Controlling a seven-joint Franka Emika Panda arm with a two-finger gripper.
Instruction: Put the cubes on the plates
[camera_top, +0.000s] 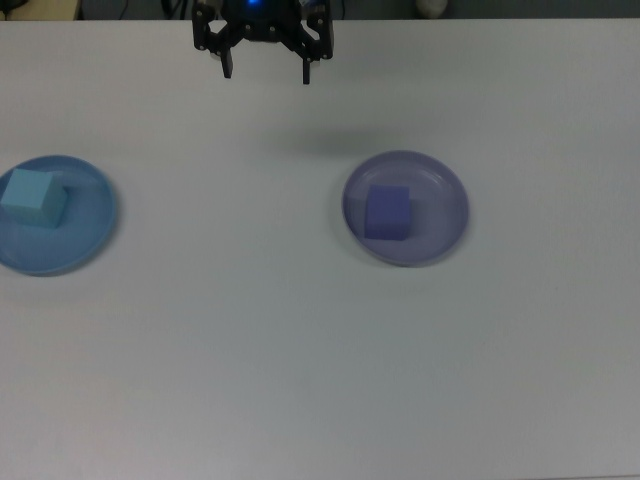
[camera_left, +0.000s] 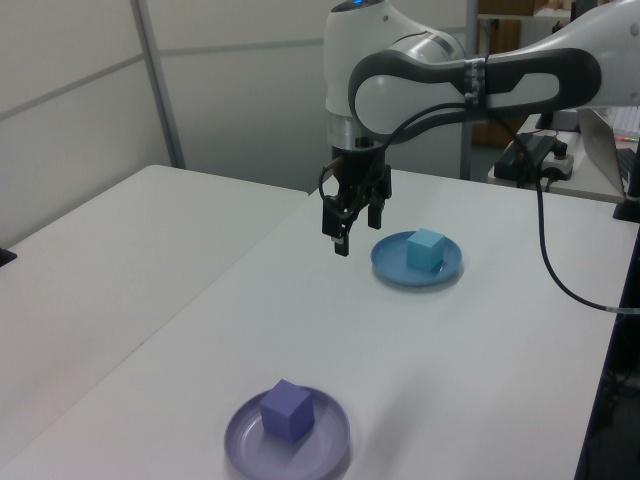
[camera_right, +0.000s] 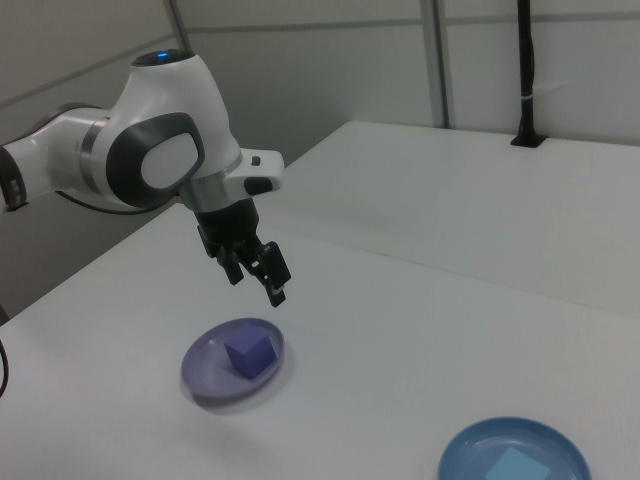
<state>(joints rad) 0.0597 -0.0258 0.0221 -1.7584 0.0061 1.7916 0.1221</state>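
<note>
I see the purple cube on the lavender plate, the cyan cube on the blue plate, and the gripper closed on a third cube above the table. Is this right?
Not quite. The gripper is open and holds nothing, as the top view shows. The rest is right: purple cube on lavender plate, cyan cube on blue plate.

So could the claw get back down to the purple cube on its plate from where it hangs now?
Probably yes. The claw hangs open above bare table, and the purple cube sits uncovered on the lavender plate with nothing between them or over it.
</note>
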